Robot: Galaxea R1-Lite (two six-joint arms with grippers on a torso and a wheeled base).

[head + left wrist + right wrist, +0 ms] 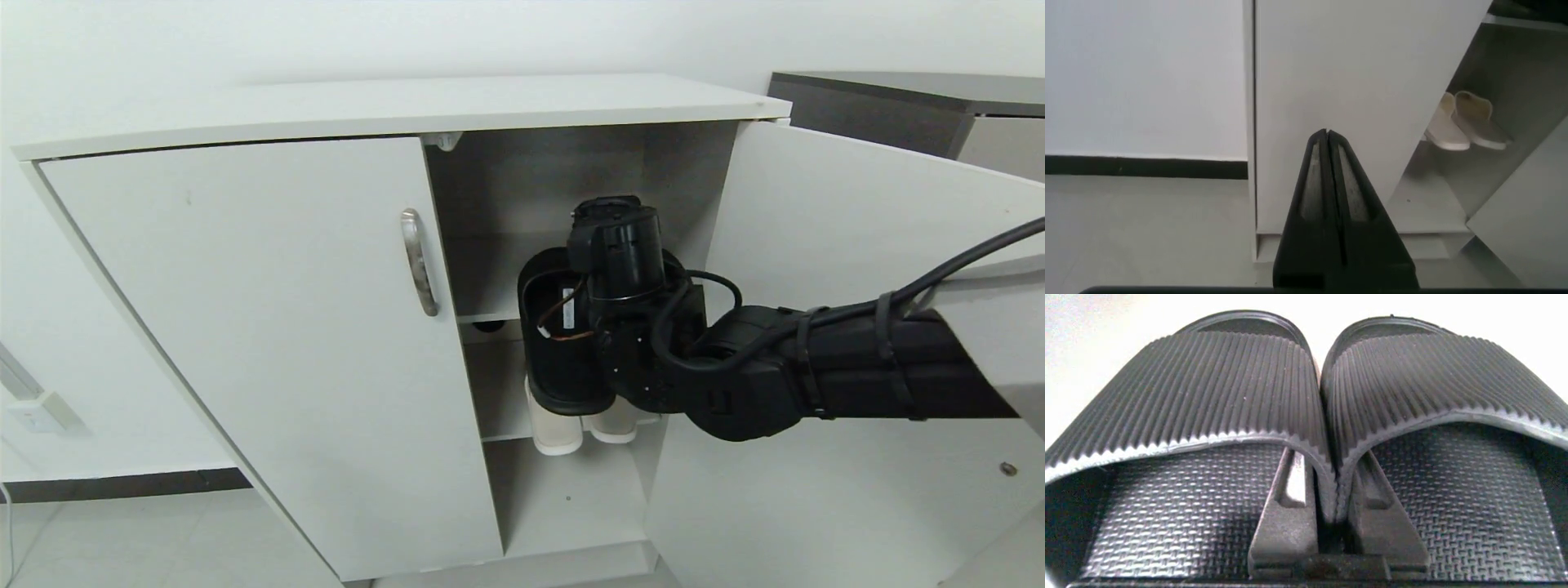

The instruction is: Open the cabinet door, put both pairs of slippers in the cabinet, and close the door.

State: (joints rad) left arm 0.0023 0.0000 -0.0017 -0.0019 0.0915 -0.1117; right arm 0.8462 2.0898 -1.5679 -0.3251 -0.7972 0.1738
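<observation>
A pair of black slippers (559, 351) (1208, 392) hangs upright in the cabinet (408, 106) opening, in front of the middle shelf. My right gripper (1327, 490) is shut on them, pinching the two ribbed straps together between its fingers. A pair of white slippers (563, 429) (1466, 122) lies on the shelf just below, toes inward. The right door (816, 245) stands open; the left door (245, 327) is closed. My left gripper (1327, 143) is shut on nothing, low in front of the closed left door.
A metal handle (418, 261) sits on the left door's edge beside the opening. The bottom compartment (563, 498) is bare. A grey cabinet (898, 106) stands behind at the right. A wall socket (37, 412) is at the left, above tiled floor (1143, 229).
</observation>
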